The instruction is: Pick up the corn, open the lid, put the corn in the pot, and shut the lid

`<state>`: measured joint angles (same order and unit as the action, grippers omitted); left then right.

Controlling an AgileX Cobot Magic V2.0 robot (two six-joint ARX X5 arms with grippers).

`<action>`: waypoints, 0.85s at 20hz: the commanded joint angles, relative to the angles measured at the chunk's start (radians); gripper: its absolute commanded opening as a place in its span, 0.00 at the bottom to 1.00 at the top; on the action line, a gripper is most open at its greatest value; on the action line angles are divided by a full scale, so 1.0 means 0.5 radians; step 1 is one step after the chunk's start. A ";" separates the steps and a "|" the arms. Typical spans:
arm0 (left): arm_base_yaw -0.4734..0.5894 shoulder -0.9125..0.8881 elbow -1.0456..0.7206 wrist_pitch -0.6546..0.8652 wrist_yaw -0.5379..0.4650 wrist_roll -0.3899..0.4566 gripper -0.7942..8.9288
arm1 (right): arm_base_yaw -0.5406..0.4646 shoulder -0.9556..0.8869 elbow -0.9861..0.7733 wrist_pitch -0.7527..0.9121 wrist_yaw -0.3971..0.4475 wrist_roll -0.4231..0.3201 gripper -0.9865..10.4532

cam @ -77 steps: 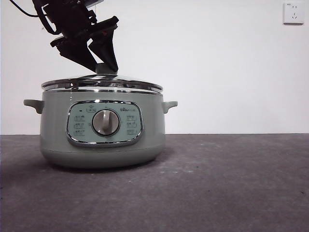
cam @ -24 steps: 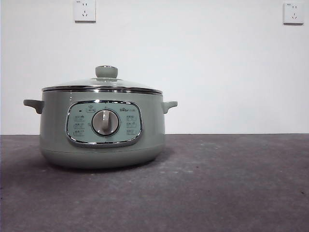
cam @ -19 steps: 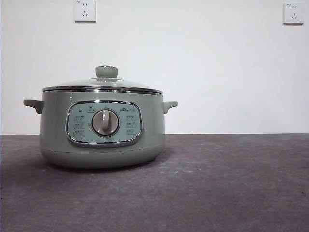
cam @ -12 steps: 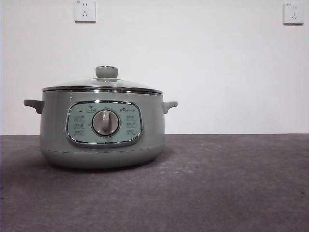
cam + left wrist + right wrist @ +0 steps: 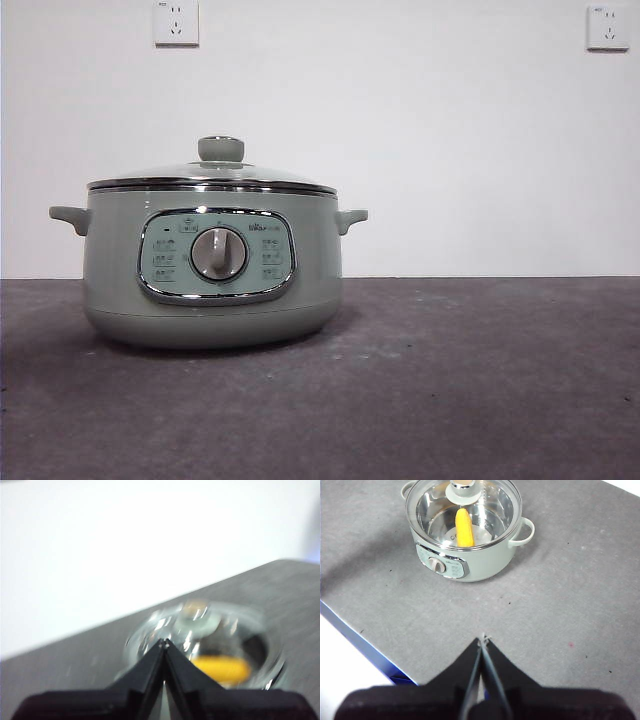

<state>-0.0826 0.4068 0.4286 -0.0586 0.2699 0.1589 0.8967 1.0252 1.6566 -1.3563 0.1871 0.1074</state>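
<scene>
I am looking down from my right wrist at the pot point(image 5: 465, 535), which is sitting on the grey counter point(image 5: 560, 605) well away from my right pincer point(image 5: 483, 640). That pincer is hanging above the counter with its two black jaws pressed together tip to tip, gripping nothing. From it, the pot is lying toward 12 o'clock. The lid point(image 5: 490, 502) is resting on the pot, its steel rim seated all the way round, and its knob point(image 5: 463, 488) is standing at the centre. Through the glass I am seeing the corn point(image 5: 464, 527) lying on the pot's floor, its length pointing from 12 to 6 o'clock.

My left pincer point(image 5: 164, 641) is likewise hanging with its jaws pinched together and nothing between them. Its view is blurred, yet the lid point(image 5: 165, 625) and the yellow corn point(image 5: 222, 668) under the glass are showing just beyond the tips.

From the front, the pot point(image 5: 120, 270) is standing upright on the counter point(image 5: 450, 380), its dial point(image 5: 219, 254) facing the camera, the lid point(image 5: 212, 180) level on top, and neither arm is showing.
</scene>
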 commanded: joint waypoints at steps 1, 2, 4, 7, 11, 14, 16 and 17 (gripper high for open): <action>0.042 -0.184 -0.319 0.008 -0.137 -0.018 0.08 | 0.001 -0.001 -0.017 -0.054 0.008 -0.005 0.09; 0.057 -0.256 -0.420 0.002 -0.207 -0.018 0.08 | 0.001 -0.001 -0.017 -0.054 0.008 -0.005 0.09; 0.084 -0.387 -0.581 -0.022 -0.288 -0.018 0.08 | 0.001 0.000 -0.017 -0.054 0.008 -0.005 0.09; 0.116 -0.562 -0.734 -0.119 -0.286 -0.018 0.08 | 0.001 0.000 -0.017 -0.055 0.008 -0.005 0.09; 0.121 -0.739 -0.835 -0.204 -0.279 -0.050 0.08 | 0.001 0.000 -0.017 -0.054 0.008 -0.005 0.09; 0.121 -0.806 -0.835 -0.209 -0.265 -0.088 0.08 | 0.001 0.000 -0.016 -0.054 0.008 -0.005 0.09; 0.121 -0.795 -0.835 -0.214 -0.271 -0.088 0.08 | 0.001 0.000 -0.016 -0.054 0.008 -0.005 0.09; 0.121 -0.784 -0.835 -0.214 -0.269 -0.088 0.08 | 0.001 0.000 -0.016 -0.054 0.008 -0.005 0.09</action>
<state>-0.0250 0.0154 0.0189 -0.1711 0.1364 0.1249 0.8967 1.0256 1.6562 -1.3567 0.1871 0.1074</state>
